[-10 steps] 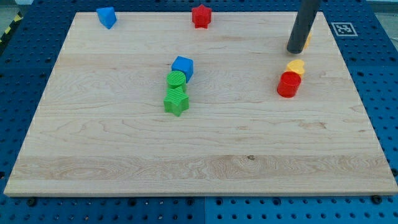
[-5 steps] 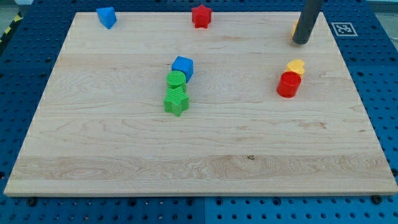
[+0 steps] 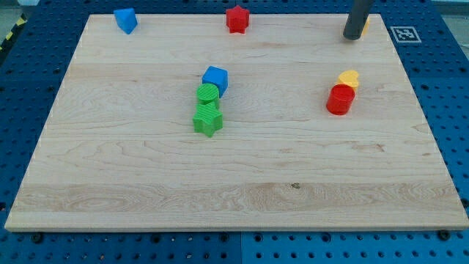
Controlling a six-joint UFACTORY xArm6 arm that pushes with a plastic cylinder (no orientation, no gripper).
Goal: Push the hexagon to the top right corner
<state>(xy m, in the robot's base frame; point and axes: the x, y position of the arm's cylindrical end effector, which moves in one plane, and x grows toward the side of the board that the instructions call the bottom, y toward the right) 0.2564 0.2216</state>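
Pushed further toward the view's top right over the last second — my tip (image 3: pixel 353 37) now near the corner of the pale wooden board (image 3: pixel 234 176), a sliver of the yellow-orange block (image 3: pixel 364 28), likely the hexagon, touching its right side, nearly home. No fingers, nothing held. Around the board, blue pegboard (image 3: pixel 454 110).
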